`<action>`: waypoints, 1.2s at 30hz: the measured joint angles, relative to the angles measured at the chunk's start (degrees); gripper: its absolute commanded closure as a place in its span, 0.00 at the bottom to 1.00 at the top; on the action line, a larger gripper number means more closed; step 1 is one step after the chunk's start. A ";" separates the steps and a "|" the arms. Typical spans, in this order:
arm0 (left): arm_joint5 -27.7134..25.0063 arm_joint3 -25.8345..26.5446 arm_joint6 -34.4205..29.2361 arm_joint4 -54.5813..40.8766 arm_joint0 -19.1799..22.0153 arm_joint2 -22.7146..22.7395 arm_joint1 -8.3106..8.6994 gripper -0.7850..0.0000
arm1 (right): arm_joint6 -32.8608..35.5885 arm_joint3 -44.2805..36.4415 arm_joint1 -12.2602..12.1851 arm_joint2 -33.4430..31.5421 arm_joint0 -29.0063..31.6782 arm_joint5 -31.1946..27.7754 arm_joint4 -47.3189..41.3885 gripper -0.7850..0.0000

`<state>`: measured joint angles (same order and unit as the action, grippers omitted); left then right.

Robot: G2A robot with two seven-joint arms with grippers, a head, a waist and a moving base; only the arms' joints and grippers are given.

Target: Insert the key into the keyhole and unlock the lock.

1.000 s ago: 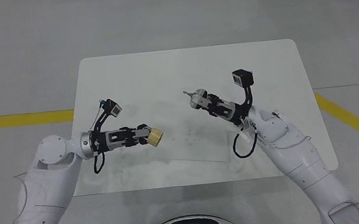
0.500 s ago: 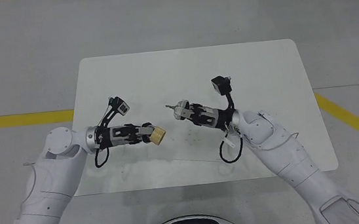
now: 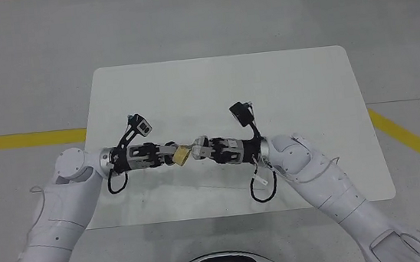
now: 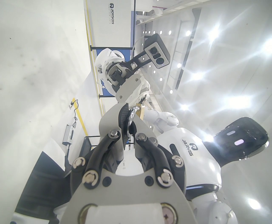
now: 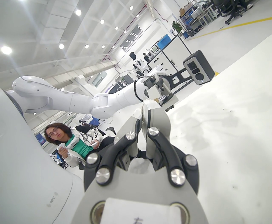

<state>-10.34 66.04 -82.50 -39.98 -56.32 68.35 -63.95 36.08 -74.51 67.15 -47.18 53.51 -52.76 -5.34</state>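
The brass lock [image 3: 181,155] hangs over mid-bench [image 3: 297,83], its shackle pinched in the closed left claw [image 4: 129,116]. The right claw [image 5: 143,112], clamped on the key [image 3: 191,148], meets it; whether the key is inserted can't be told.

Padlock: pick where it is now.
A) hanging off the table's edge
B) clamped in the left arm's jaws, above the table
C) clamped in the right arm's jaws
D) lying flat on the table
B: the left gripper has its jaws shut on the shackle of the padlock, and the brass body is held above the table.
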 measured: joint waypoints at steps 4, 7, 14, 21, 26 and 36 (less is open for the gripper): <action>0.53 -1.04 0.16 -0.15 0.66 -0.59 -0.15 1.00 | 1.83 -0.11 0.00 0.43 -0.20 0.46 1.29 1.00; 0.82 -1.59 0.31 -0.41 1.00 -0.96 -0.26 1.00 | 2.23 -0.21 0.04 0.56 -0.13 0.01 1.04 1.00; 0.90 -2.39 0.27 -0.43 1.55 -1.71 -0.44 1.00 | 1.00 0.14 -0.09 -0.74 0.23 -1.38 -0.63 1.00; 0.31 -1.93 -1.05 0.81 1.79 -2.72 -0.51 1.00 | -3.60 0.69 0.41 -1.72 0.20 -1.99 0.52 1.00; 0.44 -2.06 -1.01 0.98 1.89 -2.92 -0.51 1.00 | -4.32 1.19 0.74 -1.52 -0.01 -2.50 0.54 1.00; 1.42 -2.90 -0.73 -0.48 1.95 -3.10 -0.60 1.00 | -4.45 -0.39 1.31 -0.09 0.91 -1.85 4.84 1.00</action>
<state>-8.92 63.13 -83.23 -40.46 -54.37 65.25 -64.56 31.63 -74.90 68.47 -47.27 54.42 -54.61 -0.50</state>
